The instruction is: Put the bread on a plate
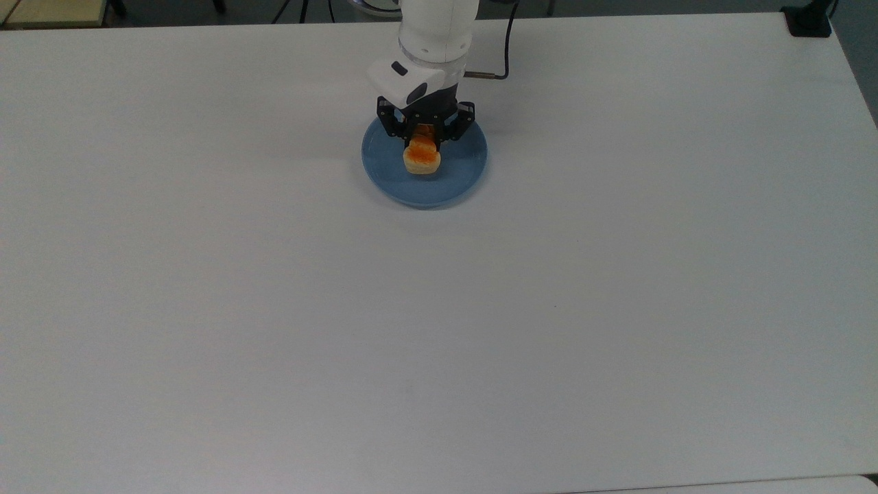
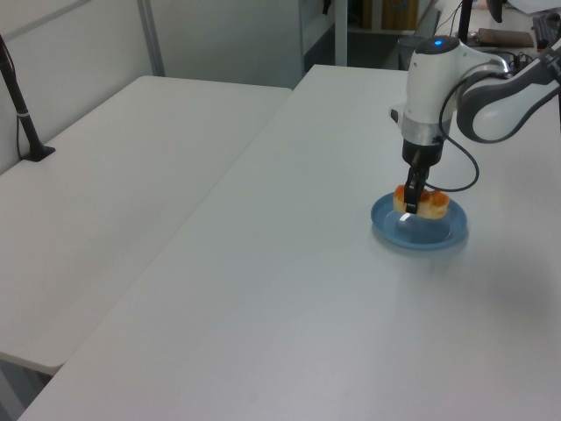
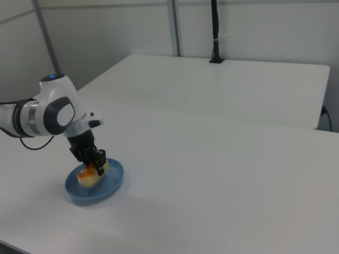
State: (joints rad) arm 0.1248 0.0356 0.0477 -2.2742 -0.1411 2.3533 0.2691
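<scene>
In the top view's upper centre, the gripper [image 1: 424,137] clamps the bread [image 1: 422,158] directly over the plate [image 1: 391,180], long axis running toward the frame's bottom.

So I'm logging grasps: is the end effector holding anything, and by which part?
The end effector grips the bread across its sides, near the middle of its length, over the plate.

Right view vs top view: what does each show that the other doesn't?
Right view: the bread from the side, long axis visible, low in the plate, plus a second table with a black post behind.

Top view: the plate's full round outline with the bread end-on near its middle, and a black mount at the table's far corner.

Both: the gripper shut on the bread over the plate, on a white table.
</scene>
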